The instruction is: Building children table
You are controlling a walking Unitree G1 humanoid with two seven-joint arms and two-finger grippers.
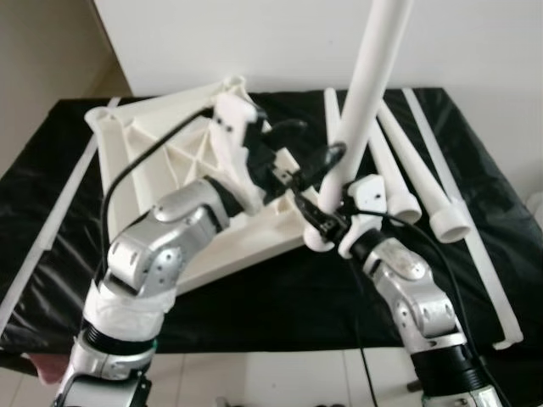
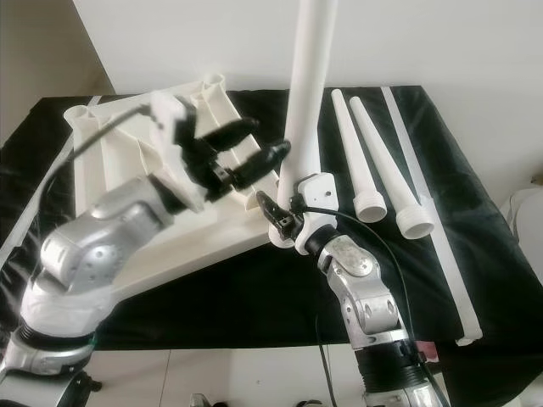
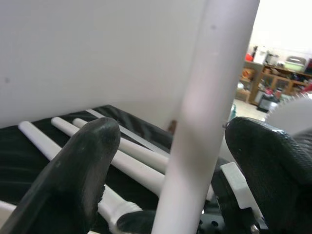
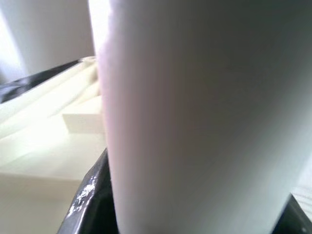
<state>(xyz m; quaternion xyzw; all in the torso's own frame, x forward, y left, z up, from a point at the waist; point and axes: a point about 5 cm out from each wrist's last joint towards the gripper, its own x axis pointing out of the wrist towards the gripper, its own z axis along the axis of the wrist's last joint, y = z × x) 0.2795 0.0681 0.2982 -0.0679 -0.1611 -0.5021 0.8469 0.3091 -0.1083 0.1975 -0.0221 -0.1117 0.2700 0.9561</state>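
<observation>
One white tabletop (image 1: pixel 161 161) lies underside up in the upper left of the head view. White legs number four: one upright leg (image 1: pixel 366 93) rising at centre top, and three loose legs (image 1: pixel 424 182) lying side by side at upper right. Two long thin white strips show, one strip (image 1: pixel 475 237) along the right edge and another strip (image 1: pixel 51 225) along the left. One black cloth (image 1: pixel 280 297) lies under all of them. There are two silver arms, so two grippers: the left gripper (image 2: pixel 250 157) and the right gripper (image 2: pixel 284 222).
</observation>
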